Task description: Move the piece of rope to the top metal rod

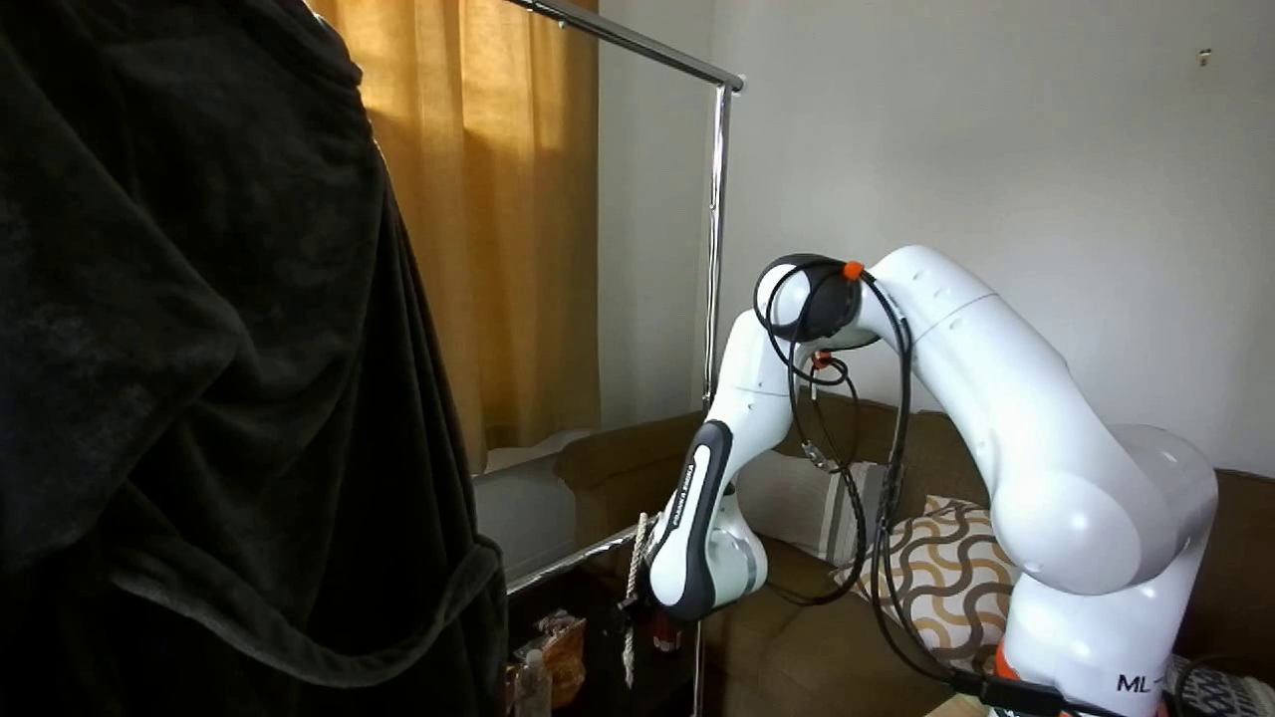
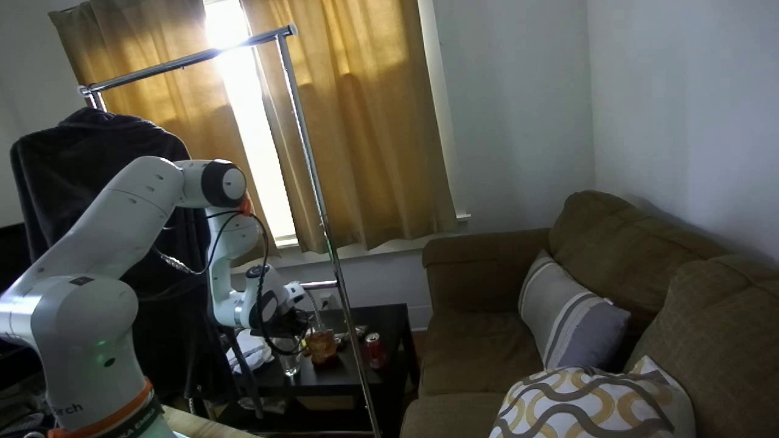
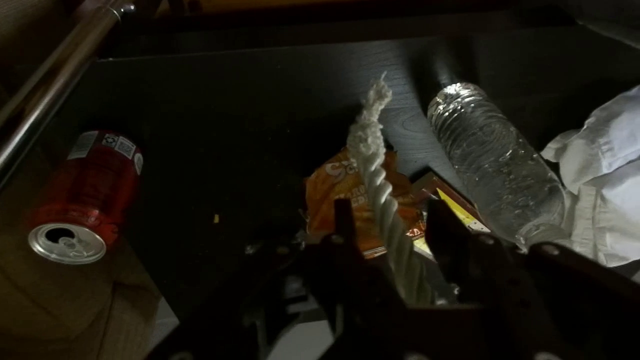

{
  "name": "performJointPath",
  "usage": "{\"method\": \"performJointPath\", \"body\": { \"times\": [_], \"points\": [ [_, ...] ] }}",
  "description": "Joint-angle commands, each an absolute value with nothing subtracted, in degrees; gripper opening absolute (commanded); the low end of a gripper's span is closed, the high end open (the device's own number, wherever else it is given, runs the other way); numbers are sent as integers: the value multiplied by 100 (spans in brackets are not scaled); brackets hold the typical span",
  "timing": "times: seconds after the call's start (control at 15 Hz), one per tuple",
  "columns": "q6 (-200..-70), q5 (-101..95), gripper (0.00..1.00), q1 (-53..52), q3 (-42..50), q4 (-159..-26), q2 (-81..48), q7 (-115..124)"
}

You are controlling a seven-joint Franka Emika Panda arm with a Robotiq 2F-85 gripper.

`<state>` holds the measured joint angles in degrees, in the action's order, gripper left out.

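A white twisted rope (image 3: 369, 147) hangs at the lower bar (image 1: 568, 564) of a garment rack (image 2: 314, 176), well below the top metal rod (image 1: 637, 42). In the wrist view, the gripper (image 3: 391, 212) has its jaws parted, the rope between them and gaps showing. A red can (image 3: 90, 185), a clear bottle (image 3: 495, 160) and an orange packet (image 3: 327, 200) sit on the black table (image 3: 215, 115) beyond.

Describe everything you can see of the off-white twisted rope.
The off-white twisted rope looks fibrous, with spiralling strands that loosen into a frayed end. In an exterior view it hangs nearly upright and crosses the lower silver-grey metal bar, apparently draped over it. It runs between the open jaws of the black two-fingered hand; whether they touch it is unclear.
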<state>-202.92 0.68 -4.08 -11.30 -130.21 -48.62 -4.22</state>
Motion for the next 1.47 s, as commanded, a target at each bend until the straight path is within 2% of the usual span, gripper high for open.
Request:
{"method": "performJointPath", "body": {
  "times": [0.0,0.07,0.2,0.33,0.73,1.13,1.4],
  "points": [
    [-20400,-225,13,-329,-1109,-13010,-4982,-241],
    [-20383,-223,4,-331,-1086,-13037,-4953,-240],
    [-20369,-246,0,-297,-1064,-13072,-4918,-243],
    [-20225,-294,3,-268,-1045,-13118,-4848,-270],
    [-18978,-232,3,-396,-759,-13738,-3981,-380],
    [-17413,-317,3,-1087,-74,-14324,-2553,-421],
    [-16237,-1073,3,-1694,496,-14471,-1606,-186]
  ]
}}
